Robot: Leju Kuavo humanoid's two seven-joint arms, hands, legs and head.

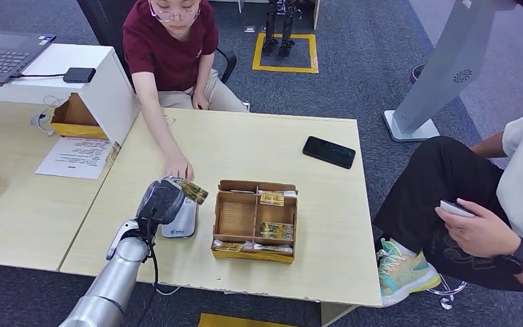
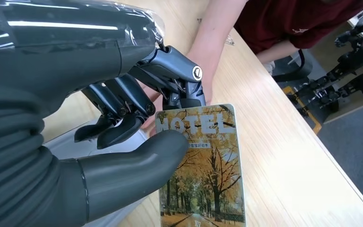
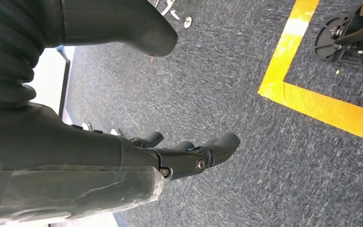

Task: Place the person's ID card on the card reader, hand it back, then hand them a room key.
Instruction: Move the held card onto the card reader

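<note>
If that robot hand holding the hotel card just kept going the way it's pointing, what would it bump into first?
Most likely the person's hand resting on the table just past the left robot hand and its card. How far apart they are is hard to judge.

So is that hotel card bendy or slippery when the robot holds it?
Probably stiff: the hotel card sticks out flat past the left hand without drooping. It looks glossy, so maybe slippery. It seems thin and light, pinched at one end only.

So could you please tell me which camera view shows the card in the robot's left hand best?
The left wrist view: the hotel card appears close up, pinched by the left hand, its lettering and autumn trees legible. The head view shows it small, above the card reader. The right wrist view faces carpet.
</note>
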